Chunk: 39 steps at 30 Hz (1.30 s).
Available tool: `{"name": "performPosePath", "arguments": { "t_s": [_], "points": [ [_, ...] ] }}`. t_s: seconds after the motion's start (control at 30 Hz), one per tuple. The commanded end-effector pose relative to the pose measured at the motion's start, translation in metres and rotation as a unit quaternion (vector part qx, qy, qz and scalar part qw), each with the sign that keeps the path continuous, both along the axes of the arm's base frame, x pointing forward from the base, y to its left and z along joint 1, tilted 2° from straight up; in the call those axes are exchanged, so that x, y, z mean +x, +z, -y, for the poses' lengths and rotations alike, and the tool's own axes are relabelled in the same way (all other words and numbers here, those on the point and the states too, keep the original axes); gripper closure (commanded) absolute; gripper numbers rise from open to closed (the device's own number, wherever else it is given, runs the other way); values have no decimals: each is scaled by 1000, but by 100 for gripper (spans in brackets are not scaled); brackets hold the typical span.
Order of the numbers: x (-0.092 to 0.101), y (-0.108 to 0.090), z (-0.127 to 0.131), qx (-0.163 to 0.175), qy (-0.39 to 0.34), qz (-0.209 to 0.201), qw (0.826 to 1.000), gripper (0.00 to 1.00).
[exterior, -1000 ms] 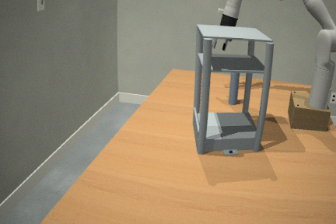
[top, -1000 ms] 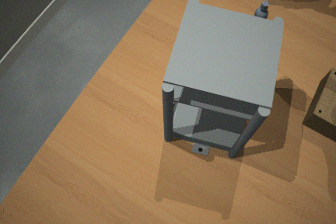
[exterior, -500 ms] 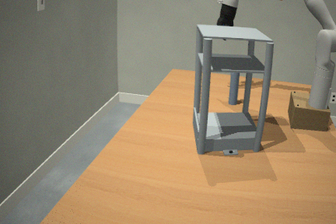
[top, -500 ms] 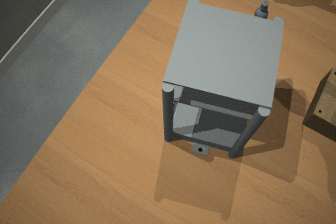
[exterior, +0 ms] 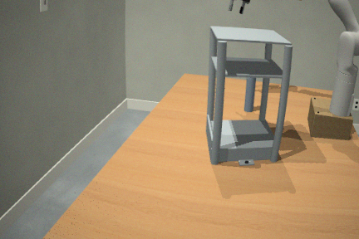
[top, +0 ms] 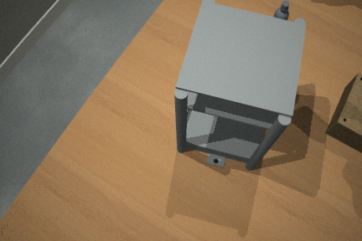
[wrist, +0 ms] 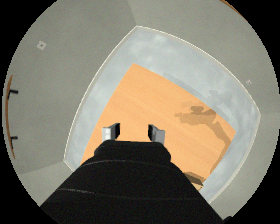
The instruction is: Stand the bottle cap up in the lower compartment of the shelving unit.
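Bottle: the bottle (top: 282,10) is standing cap up on the worktop (top: 126,140), just behind the shelving unit (top: 243,60) at its far side, toward 1 o'clock in the top view; in the exterior view its grey body (exterior: 250,95) is showing between the unit's posts.
Shelving unit: it is standing on the worktop with three shelves on four posts; the lower compartment's floor (exterior: 245,131) is carrying nothing.
Claw: the claw (exterior: 236,7) is hanging beyond the unit's far side, higher than its top board, toward 12 o'clock in the exterior view, fingers pointing down and spread wide open with nothing between them; in the wrist view the two fingertips are framing bare worktop far below.
Arm: the white arm (exterior: 341,6) is rising from a wooden block (exterior: 328,124) at 3 o'clock and reaching behind the unit.
Contact: claw and bottle are well apart.
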<state>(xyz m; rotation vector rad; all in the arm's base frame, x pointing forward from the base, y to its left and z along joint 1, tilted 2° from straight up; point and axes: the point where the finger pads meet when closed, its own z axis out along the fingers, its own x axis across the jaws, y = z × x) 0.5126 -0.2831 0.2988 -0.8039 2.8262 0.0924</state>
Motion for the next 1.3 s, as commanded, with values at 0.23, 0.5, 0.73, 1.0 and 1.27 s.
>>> {"name": "performPosePath", "arguments": {
  "t_s": [0.23,0.5,0.73,1.0,1.27],
  "points": [
    [3,22,0,-6,-1,10,1000,0],
    [-8,4,-39,-7,-20,-18,1000,0],
    [-35,-22,-88,-14,-51,-55,997,0],
    [-89,-59,-145,-33,-102,-104,989,0],
    [-102,-67,-155,-39,-114,-113,986,0]
  ]
}}
